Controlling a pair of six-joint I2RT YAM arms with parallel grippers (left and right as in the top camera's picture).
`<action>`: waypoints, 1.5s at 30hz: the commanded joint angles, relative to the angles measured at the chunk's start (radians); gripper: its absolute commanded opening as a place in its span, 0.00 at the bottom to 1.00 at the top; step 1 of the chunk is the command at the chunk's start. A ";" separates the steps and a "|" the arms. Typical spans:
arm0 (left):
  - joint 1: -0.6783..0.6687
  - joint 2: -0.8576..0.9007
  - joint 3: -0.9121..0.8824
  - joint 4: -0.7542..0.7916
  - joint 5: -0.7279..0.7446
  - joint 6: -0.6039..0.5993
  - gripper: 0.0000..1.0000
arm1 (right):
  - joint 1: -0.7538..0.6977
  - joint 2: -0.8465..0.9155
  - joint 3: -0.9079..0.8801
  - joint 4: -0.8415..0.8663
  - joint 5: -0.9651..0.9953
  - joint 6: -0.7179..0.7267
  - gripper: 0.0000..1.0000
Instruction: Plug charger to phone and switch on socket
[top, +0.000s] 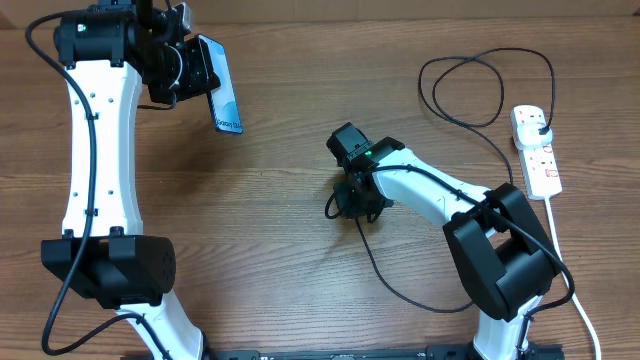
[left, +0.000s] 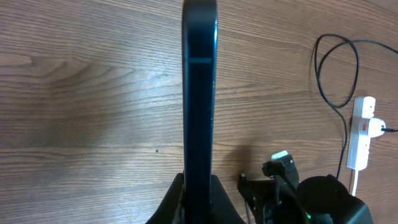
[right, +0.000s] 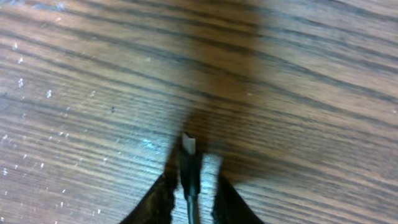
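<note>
My left gripper (top: 203, 76) is shut on the phone (top: 226, 98) and holds it above the table at the far left, screen lit, text edge down. In the left wrist view the phone (left: 199, 93) stands edge-on between the fingers (left: 199, 200). My right gripper (top: 350, 203) is low over the table's middle, closing on the charger near its small plug tip (right: 188, 145), which sticks out past the fingers (right: 191, 186). The black cable (top: 400, 290) runs back, loops (top: 470, 90) at the far right, and ends in a white plug in the socket (top: 540, 160). The socket also shows in the left wrist view (left: 359, 134).
The socket's thick white cord (top: 560, 250) runs down the right edge of the table toward the front. The right arm's base (top: 505, 260) stands at the front right and the left arm's base (top: 110, 270) at the front left.
</note>
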 joint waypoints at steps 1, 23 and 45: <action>-0.006 -0.002 0.017 0.008 0.008 0.026 0.04 | 0.003 0.024 -0.041 0.007 0.006 0.000 0.17; -0.006 -0.002 0.017 0.260 0.856 0.240 0.04 | -0.267 -0.061 0.000 0.058 -1.083 -0.344 0.04; -0.058 -0.002 0.017 0.351 1.046 0.032 0.04 | -0.248 -0.365 0.038 0.348 -1.101 -0.070 0.04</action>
